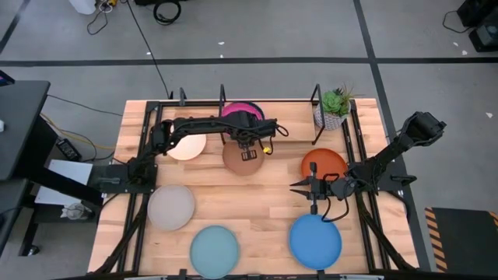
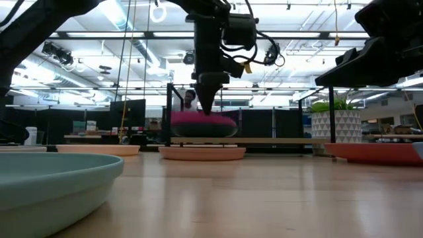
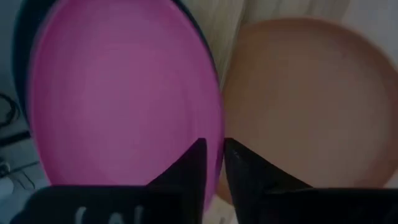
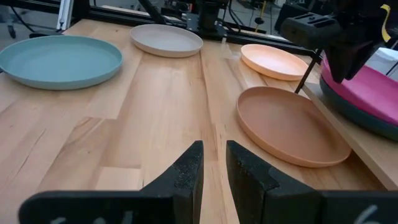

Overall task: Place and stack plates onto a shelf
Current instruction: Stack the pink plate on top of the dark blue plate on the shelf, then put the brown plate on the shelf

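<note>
The magenta plate [image 1: 243, 111] lies on the dark teal plate [image 4: 367, 117] on the black rod shelf [image 1: 222, 97] at the table's far edge. My left gripper [image 1: 247, 145] [image 3: 214, 152] points down at the magenta plate's near rim and is slightly open around it. The peach-tan plate [image 1: 241, 161] lies flat on the table just in front of the shelf, the cream plate [image 1: 187, 146] to its left. Orange [image 1: 324, 162], grey [image 1: 171, 207], pale teal [image 1: 214, 250] and bright blue [image 1: 315, 238] plates lie flat on the table. My right gripper [image 1: 294, 185] [image 4: 214, 158] hovers slightly open between the orange and blue plates. My left gripper is letting go of the magenta plate's near rim [image 3: 217, 134], which is between its two fingers, one on the plate's inside and one outside. The fingers [image 2: 206, 106] come from above, pointing down. The plate [image 2: 201, 122] sits about level on the dark teal plate on the shelf.
A small green potted plant [image 1: 335, 105] stands at the shelf's right end by an upright post [image 1: 316, 97]. Bare wood lies in the table's middle [image 1: 249, 206]. A person [image 2: 190, 99] shows far behind the shelf in the low view.
</note>
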`<move>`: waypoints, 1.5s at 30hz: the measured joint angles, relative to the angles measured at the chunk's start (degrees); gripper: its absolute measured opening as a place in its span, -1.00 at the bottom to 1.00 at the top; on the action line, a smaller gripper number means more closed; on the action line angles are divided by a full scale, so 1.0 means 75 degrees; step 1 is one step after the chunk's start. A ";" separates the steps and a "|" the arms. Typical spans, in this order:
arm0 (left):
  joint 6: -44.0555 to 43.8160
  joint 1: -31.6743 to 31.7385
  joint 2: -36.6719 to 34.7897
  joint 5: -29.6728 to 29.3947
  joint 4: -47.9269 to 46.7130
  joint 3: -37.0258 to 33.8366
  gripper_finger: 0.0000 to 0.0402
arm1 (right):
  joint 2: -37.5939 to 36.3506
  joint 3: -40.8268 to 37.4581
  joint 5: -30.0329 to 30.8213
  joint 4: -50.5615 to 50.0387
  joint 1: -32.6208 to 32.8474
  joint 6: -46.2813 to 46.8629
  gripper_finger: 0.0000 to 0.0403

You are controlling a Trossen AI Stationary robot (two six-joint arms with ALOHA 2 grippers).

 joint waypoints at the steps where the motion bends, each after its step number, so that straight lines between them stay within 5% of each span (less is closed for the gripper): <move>1: 0.0003 -0.0005 0.0000 -0.0002 0.0002 0.0000 -0.58 | 0.0000 0.0000 0.0001 0.0002 0.0000 0.0000 -0.63; 8: 0.0411 -0.0361 -0.0242 0.0014 0.0307 0.0316 -0.29 | 0.0000 0.0002 0.0013 0.0005 -0.0003 -0.0041 -0.63; 13: 0.0418 -0.0960 -0.0404 0.1913 0.0959 0.0317 -0.25 | 0.0000 0.0000 0.0011 0.0005 -0.0003 -0.0094 -0.63; 16: -0.0168 -0.1434 -0.0364 0.2343 0.1482 0.0022 -0.25 | 0.0000 0.0000 0.0013 0.0006 -0.0003 -0.0126 -0.63; 25: -0.1487 -0.2468 -0.0291 0.0926 0.2345 -0.1733 -0.25 | -0.0003 0.0003 0.0004 0.0181 -0.0023 -0.0132 -0.63; 36: -0.2065 -0.2442 -0.0291 -0.0087 0.3241 -0.2770 -0.25 | -0.0003 0.0003 -0.0014 0.0296 -0.0023 -0.0189 -0.63; 45: -0.1863 -0.2148 -0.0294 0.0332 0.3585 -0.3107 -0.36 | -0.0003 0.0003 -0.0016 0.0250 -0.0023 -0.0201 -0.63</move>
